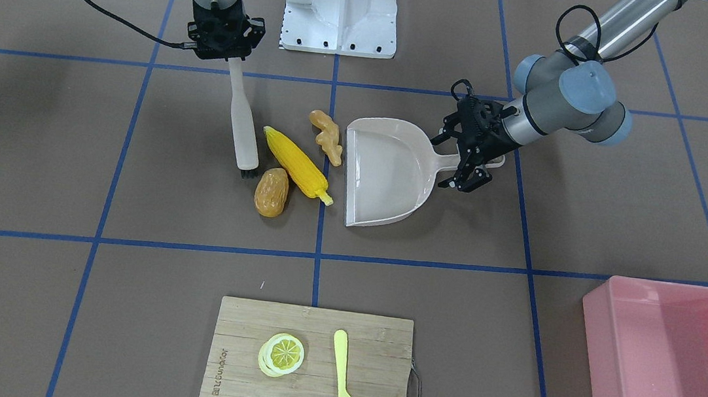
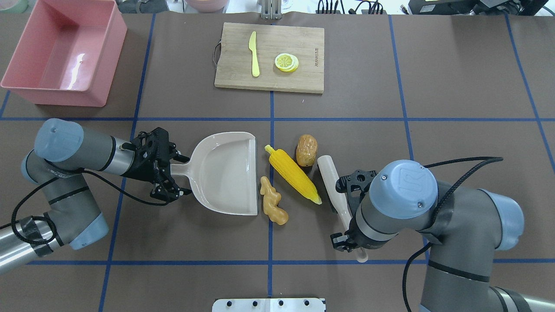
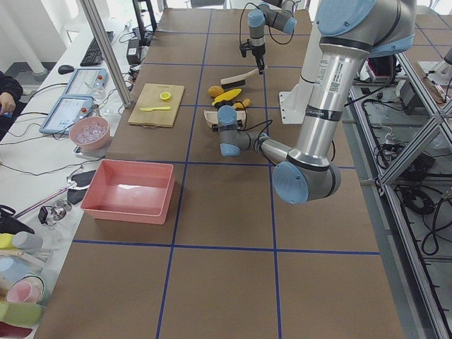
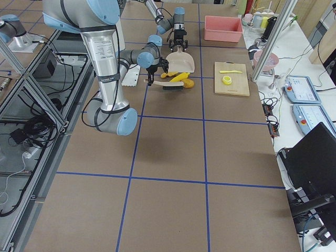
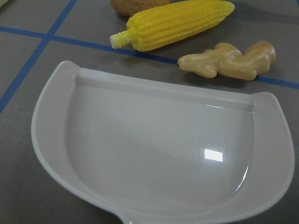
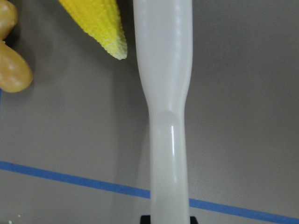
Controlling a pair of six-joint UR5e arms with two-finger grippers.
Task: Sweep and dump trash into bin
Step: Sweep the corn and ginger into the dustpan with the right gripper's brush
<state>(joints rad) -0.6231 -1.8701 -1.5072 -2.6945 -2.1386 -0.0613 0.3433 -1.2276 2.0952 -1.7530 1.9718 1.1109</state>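
Trash, namely corn, ginger and lump, lies unswept on the surface just before the empty dustpan, at whose handle the left gripper is open, while the right gripper clamps the brush beyond the corn and the bin, well apart, holds nothing.

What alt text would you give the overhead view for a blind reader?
Two robot arms work at a brown table: the left gripper is open at the handle of a beige dustpan, the right gripper holds a brush, with corn, ginger and a brown lump between them. An empty pink bin sits top left.
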